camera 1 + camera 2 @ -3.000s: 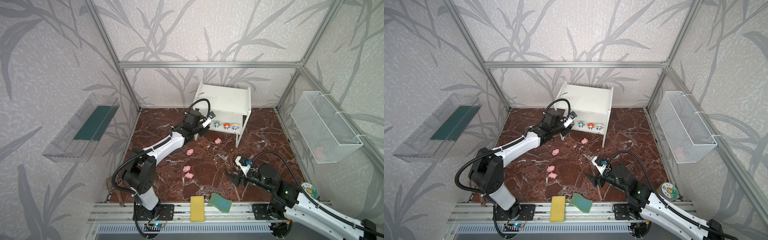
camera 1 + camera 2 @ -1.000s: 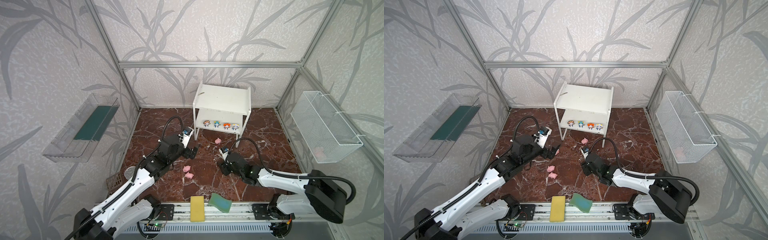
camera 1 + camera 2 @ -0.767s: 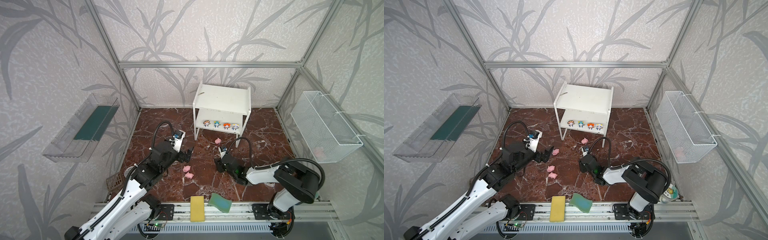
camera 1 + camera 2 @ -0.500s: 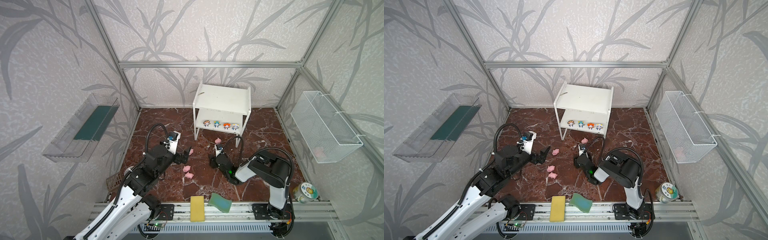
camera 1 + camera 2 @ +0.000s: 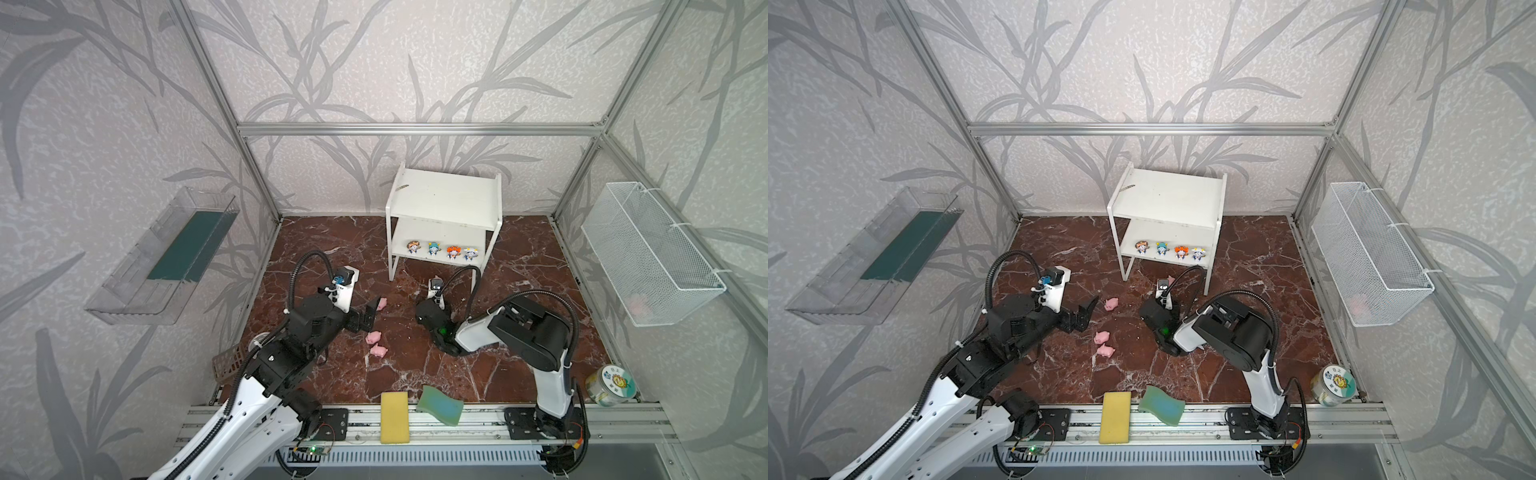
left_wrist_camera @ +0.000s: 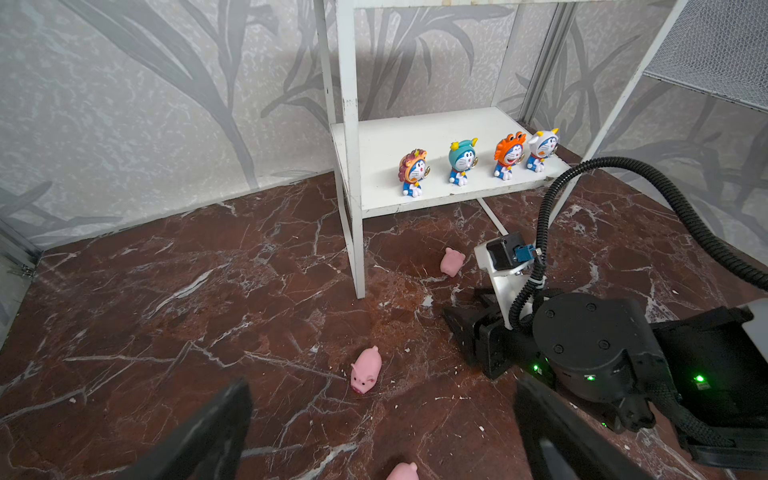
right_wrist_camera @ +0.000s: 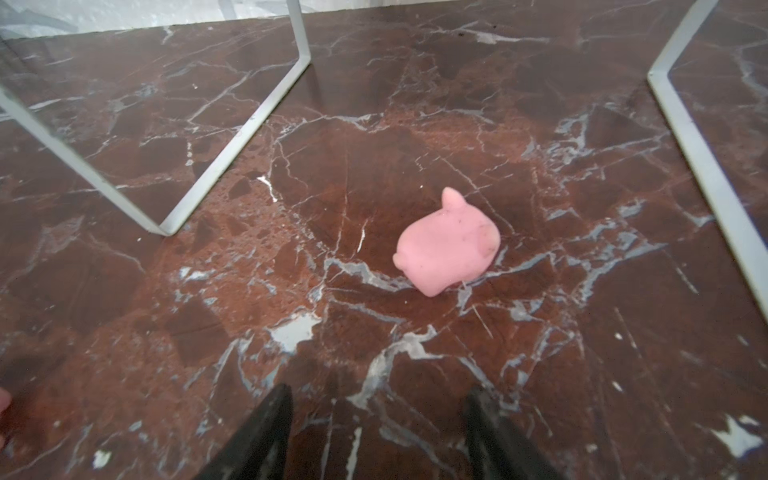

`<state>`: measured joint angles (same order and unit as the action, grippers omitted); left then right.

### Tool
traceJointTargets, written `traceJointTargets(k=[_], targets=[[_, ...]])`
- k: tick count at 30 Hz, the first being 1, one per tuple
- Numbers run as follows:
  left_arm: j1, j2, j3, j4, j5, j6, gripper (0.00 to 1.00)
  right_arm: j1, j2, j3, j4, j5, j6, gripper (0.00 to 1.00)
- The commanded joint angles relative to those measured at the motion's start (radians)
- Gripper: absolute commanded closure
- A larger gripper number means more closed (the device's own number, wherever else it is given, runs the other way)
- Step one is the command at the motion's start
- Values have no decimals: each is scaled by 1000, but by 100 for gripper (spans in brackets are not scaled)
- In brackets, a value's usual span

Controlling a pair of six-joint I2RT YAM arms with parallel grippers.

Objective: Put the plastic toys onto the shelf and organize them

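Left claw withdrawn from shelf, pig snout toward claw

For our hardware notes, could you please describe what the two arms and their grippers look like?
The left arm and right arm have white links, black joints and ribbed black cables. The left gripper and right gripper are black with tapered tips.

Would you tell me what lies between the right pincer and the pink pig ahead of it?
Only bare marble floor separates the right pincer from the pink pig, as the right wrist view shows.
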<state>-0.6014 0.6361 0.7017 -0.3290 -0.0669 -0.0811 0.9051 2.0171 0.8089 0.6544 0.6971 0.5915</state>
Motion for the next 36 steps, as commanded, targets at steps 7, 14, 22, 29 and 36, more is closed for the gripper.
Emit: traceJointTargets(k=[7,14,22,29,36], targets=[[-4,3,-13,10,-3,-12,1,-17,92,16,59,68,24,37],[-4,11,-14,17,7,-11,1,-19,144,-7,247,71,-19,38],[-3,7,-17,20,12,-13,1,-29,145,27,167,78,71,37],[-6,1,-18,22,19,-19,1,1,159,64,135,156,52,49],[-8,-12,-21,24,19,-22,1,24,174,66,172,202,0,65]])
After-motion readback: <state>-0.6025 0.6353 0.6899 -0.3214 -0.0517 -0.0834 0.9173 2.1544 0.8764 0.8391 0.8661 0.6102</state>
